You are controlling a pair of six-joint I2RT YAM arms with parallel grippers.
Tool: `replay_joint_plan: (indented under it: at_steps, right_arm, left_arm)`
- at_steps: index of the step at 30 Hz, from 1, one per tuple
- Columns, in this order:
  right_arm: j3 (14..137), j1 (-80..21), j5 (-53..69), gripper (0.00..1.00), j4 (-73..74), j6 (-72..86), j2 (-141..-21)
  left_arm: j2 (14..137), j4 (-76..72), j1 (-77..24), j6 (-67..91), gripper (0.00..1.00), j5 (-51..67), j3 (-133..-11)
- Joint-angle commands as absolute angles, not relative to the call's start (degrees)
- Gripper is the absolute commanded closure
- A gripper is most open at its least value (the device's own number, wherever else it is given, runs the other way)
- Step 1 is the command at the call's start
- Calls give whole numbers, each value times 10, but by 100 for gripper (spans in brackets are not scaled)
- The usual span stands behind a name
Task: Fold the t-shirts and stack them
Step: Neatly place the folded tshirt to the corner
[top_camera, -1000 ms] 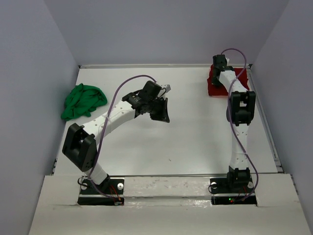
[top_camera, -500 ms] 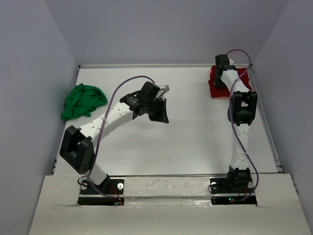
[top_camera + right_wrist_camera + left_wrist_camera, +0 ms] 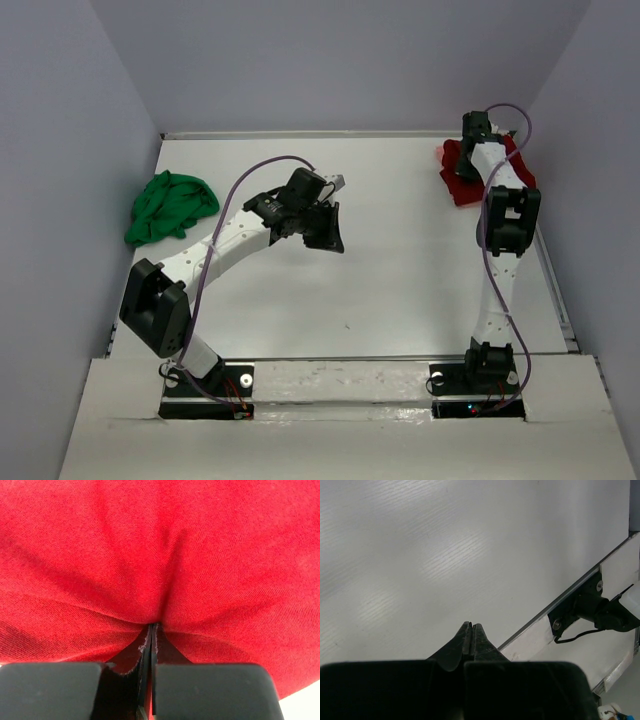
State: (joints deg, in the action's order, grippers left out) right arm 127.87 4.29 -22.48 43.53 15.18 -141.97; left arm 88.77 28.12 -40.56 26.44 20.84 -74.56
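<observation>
The dark red t-shirt (image 3: 462,180) lies bunched at the table's far right corner and fills the right wrist view (image 3: 160,545). My right gripper (image 3: 151,626) is shut on a fold of it, cloth pinched between the jaws; from above, the gripper (image 3: 476,135) stands over the shirt's far edge. A sliver of salmon pink cloth (image 3: 441,152) shows at the red shirt's left side. The bright green t-shirt (image 3: 168,205) sits crumpled at the left wall. My left gripper (image 3: 332,232) hovers over mid-table, shut and empty (image 3: 471,625).
Grey walls close in the white table (image 3: 400,270) on three sides. A metal rail (image 3: 550,270) runs along its right edge. The right arm's base (image 3: 590,611) appears in the left wrist view beyond the table's near edge strip.
The right arm has swung right, dragging the red t-shirt toward the right wall. The left arm's elbow sank slightly; its gripper stayed in place.
</observation>
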Motion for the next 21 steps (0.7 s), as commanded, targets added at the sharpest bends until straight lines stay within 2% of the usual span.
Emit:
replay_joint_plan:
  at_steps: [1, 10, 13, 14, 17, 19, 20, 21]
  right_arm:
    - [1252, 46, -178, 100, 411, 102, -1402]
    - [1272, 30, -154, 100, 400, 58, -1406]
    - [1267, 19, -151, 88, 386, 48, -1383]
    - [1265, 18, -151, 74, 381, 47, -1376]
    - [1272, 12, -164, 61, 380, 40, -1359]
    - [1288, 7, -173, 49, 381, 33, -1351]
    - [1295, 7, -171, 40, 385, 30, -1349]
    - [1305, 7, -173, 37, 390, 28, -1348]
  left_arm:
    - [874, 267, -409, 271, 100, 226, -746]
    - [878, 256, -410, 275, 100, 236, -740]
    - [880, 251, -410, 274, 100, 239, -737]
    - [882, 250, -410, 274, 100, 242, -737]
    - [882, 247, -410, 274, 100, 243, -736]
    - [882, 244, -410, 274, 100, 243, -734]
    - [882, 243, -410, 275, 100, 245, -731]
    - [882, 242, -410, 274, 100, 245, -730]
